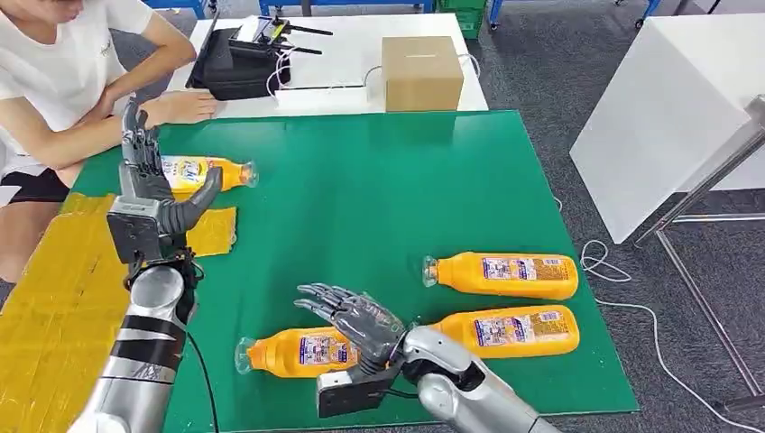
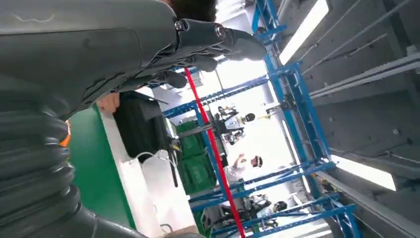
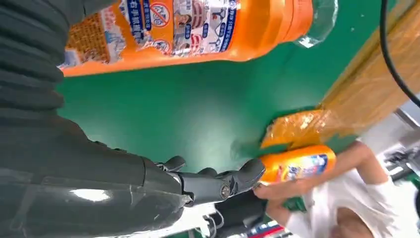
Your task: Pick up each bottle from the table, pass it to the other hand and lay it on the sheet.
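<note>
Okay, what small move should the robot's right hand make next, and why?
Probably lower the right hand onto the orange plastic bottle lying just beneath it and close. That hand hovers open and empty over it, the left hand is raised open, and three bottles lie off the yellow sheet.

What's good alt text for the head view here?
Four orange bottles lie on a green table: one far left beside the yellow sheet, three nearer the robot. The left hand is raised open near the far bottle; the right hand hovers open over the nearest one. A seated person rests a hand on the table's far left.
</note>
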You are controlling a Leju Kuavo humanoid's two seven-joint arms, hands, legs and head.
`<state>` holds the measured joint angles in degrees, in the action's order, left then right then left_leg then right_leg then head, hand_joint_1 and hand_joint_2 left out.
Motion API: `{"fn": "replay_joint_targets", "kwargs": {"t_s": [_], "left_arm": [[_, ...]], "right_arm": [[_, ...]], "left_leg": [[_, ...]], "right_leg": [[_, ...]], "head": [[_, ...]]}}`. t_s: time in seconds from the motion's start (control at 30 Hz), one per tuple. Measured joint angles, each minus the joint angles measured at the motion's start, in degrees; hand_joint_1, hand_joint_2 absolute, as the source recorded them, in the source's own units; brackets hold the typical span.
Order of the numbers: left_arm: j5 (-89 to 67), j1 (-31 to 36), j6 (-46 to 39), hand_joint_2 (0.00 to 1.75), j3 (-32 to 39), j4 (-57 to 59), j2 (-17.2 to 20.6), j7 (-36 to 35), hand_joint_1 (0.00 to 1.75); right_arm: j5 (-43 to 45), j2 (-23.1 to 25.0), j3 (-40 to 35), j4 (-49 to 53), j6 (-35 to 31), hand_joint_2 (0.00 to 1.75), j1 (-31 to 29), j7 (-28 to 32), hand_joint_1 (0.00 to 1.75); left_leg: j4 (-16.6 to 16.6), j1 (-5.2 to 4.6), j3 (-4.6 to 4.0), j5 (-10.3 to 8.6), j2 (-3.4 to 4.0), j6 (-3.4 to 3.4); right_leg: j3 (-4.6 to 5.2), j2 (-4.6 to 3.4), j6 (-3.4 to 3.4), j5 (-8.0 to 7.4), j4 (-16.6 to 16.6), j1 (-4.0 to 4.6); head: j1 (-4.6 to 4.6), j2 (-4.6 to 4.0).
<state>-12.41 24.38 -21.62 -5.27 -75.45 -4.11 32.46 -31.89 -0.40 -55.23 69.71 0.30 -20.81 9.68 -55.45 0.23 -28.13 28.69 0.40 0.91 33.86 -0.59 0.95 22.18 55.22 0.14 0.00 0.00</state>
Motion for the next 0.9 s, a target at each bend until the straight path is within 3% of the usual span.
{"fn": "replay_joint_targets", "kwargs": {"t_s": [0.43, 0.67, 0.9], "left_arm": [[1.03, 0.04, 0.13, 1.75, -1.86, 0.5, -0.39, -0.28, 0.0], [1.03, 0.03, 0.18, 1.75, -2.32, 0.83, -0.55, -0.52, 0.0], [1.2, 0.07, 0.59, 1.75, -2.32, 1.03, -0.64, -0.68, 0.0]], "right_arm": [[-0.7, 3.37, -1.77, -10.17, 0.64, 1.75, -3.99, -4.9, 0.0], [-7.79, 5.7, -3.06, -16.09, -3.21, 1.75, -5.99, -9.72, 0.0], [-14.6, 7.24, -5.66, -21.14, -2.42, 1.75, -8.95, -11.87, 0.0]], "left_leg": [[0.0, 0.0, 0.0, 0.0, 0.01, 0.0], [0.0, -0.01, 0.05, 0.0, 0.01, 0.0], [0.0, -0.01, 0.11, 0.0, 0.02, 0.0]], "right_leg": [[0.01, 0.0, 0.0, 0.0, 0.0, 0.0], [-0.01, -0.01, 0.0, 0.0, 0.0, 0.0], [-0.05, -0.02, 0.0, 0.0, 0.0, 0.01]], "head": [[0.0, 0.0], [0.0, 0.0], [0.0, 0.0]]}}
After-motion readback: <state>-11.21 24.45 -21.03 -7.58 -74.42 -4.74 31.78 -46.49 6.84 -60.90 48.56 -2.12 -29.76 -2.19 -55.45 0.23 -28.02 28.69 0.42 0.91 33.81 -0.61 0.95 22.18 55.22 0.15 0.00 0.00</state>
